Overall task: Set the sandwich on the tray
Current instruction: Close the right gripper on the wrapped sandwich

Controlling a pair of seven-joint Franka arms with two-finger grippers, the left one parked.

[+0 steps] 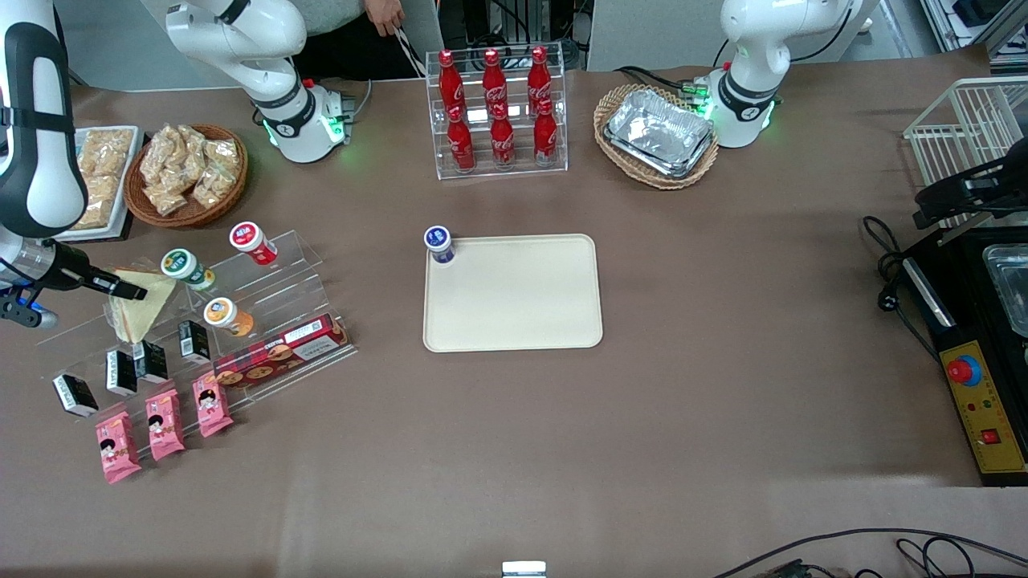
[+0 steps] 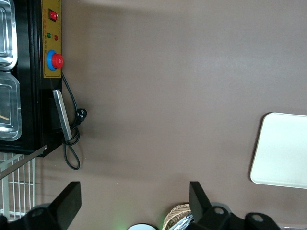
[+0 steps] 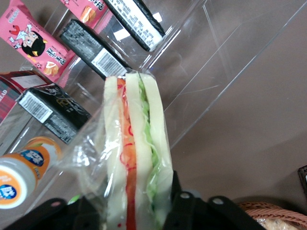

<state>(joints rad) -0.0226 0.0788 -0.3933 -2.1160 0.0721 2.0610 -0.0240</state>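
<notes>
Sandwich [image 3: 136, 158] stands on edge in claw [image 3: 139, 211].

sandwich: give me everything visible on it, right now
The sandwich is a triangular wedge of pale bread in crinkled clear plastic wrap, with red, orange and green filling showing along its cut edge. The gripper is closing on it, black fingers pressing both bread faces. It hangs over the clear acrylic display stand at the working arm's end of the table, well short of the tray.
</notes>
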